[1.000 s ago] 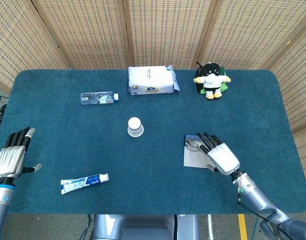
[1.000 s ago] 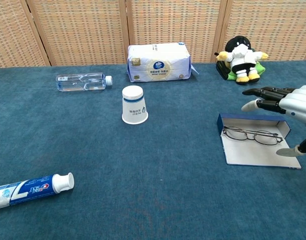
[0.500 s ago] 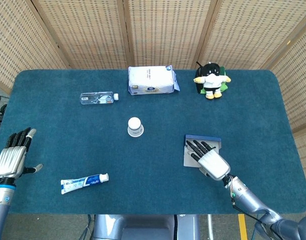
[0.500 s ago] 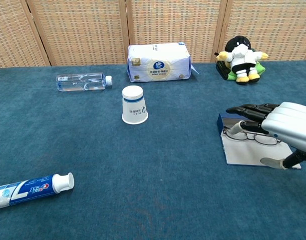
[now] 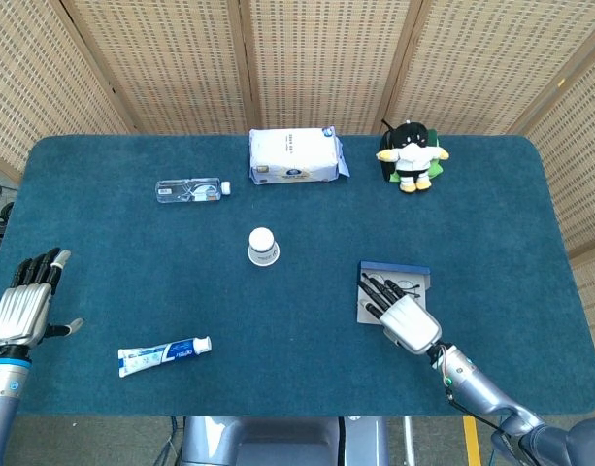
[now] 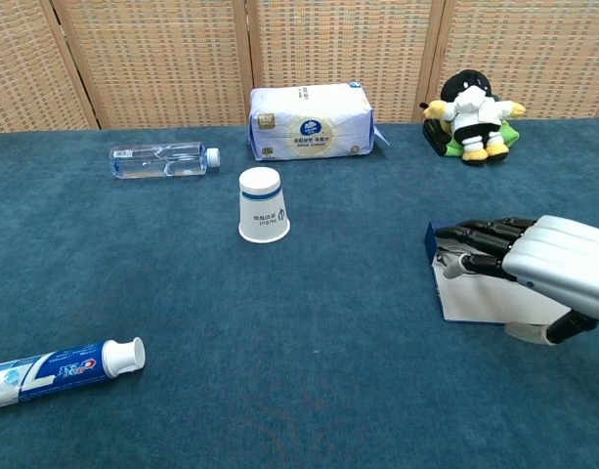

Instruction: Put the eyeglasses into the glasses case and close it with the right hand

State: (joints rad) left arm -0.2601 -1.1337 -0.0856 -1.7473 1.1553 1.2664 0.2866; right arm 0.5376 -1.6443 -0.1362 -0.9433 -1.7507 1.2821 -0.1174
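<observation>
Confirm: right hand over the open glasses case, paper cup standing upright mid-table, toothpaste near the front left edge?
Not quite. The paper cup is upside down, mouth on the table, as the chest view shows. The rest holds: the right hand is over the open glasses case, and the toothpaste lies near the front left edge.

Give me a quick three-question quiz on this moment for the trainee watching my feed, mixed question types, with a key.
1. True or false: the glasses case is already closed.
2. Which hand is over the case: A) left hand, B) right hand?
3. What lies on its side between the left hand and the paper cup, near the table's front edge?

Key
1. False. The case lies open, with the eyeglasses partly visible inside, beyond the right hand's fingers.
2. B. The right hand reaches over the open case with fingers extended; the left hand hangs open at the far left edge, holding nothing.
3. The toothpaste tube.
</observation>
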